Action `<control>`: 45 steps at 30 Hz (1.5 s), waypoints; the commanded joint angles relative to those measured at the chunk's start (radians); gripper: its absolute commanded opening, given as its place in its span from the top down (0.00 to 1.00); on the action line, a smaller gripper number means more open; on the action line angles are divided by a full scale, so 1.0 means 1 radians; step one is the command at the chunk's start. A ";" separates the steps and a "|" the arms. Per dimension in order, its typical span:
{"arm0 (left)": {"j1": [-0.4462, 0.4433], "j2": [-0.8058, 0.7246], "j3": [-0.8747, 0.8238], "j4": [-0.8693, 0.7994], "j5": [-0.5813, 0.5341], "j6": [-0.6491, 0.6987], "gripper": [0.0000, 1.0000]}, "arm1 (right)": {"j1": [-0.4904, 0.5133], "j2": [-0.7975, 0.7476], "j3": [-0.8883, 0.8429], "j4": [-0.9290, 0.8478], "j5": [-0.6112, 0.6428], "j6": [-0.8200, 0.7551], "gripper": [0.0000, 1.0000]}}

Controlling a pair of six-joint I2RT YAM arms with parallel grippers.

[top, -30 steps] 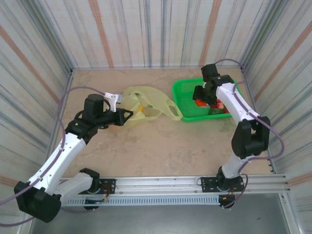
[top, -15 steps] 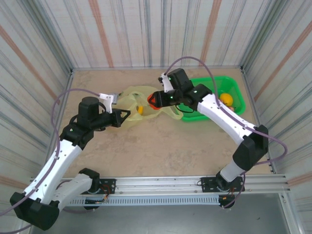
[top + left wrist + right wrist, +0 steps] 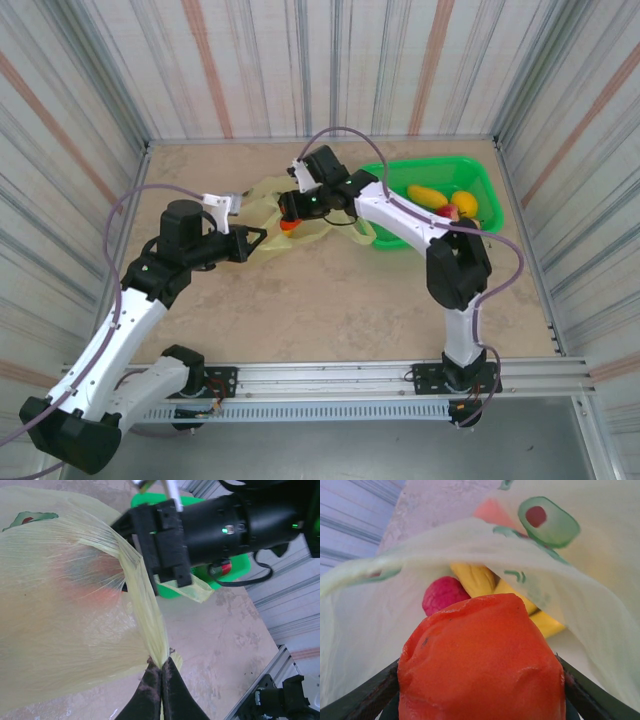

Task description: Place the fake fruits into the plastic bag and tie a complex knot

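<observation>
The flimsy plastic bag (image 3: 60, 605) on the counter (image 3: 330, 300) is pinched at its rim by the left claw (image 3: 161, 672), and a seemingly light, slick red fruit (image 3: 480, 655) is clasped at its mouth by the right claw (image 3: 290, 212).

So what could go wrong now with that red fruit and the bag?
The right claw holds the orange-red fruit at the mouth of the plastic bag, and a floppy flap of film hangs over it. The fruit might snag that flap and drop outside. Also, the left claw pinches just a thin bunch of film; a hard push could pull it free and the mouth may flop shut.
</observation>
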 commanded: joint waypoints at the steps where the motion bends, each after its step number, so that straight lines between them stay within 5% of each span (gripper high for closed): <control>1: 0.006 -0.006 0.036 -0.013 -0.007 -0.005 1.00 | 0.046 0.092 0.078 0.066 -0.072 0.080 0.48; 4: 0.006 -0.013 0.037 -0.023 -0.040 0.009 1.00 | 0.094 0.170 0.146 0.072 -0.051 0.113 0.45; 10: 0.021 -0.031 0.042 -0.046 -0.110 0.017 1.00 | 0.153 0.221 0.172 0.098 0.064 0.176 0.21; 16: 0.031 -0.026 0.055 -0.056 -0.128 0.034 1.00 | 0.130 0.131 0.087 0.107 0.114 0.156 0.17; 33: 0.011 0.042 0.023 0.006 -0.046 0.065 1.00 | 0.044 -0.219 -0.145 0.014 0.201 0.017 0.46; 39: -0.013 0.086 0.074 -0.030 -0.046 0.076 1.00 | -0.060 -0.372 -0.204 0.003 0.112 0.045 0.46; 45: -0.024 0.073 0.080 -0.033 -0.088 0.119 1.00 | -0.271 -0.439 -0.219 -0.237 0.319 0.032 0.35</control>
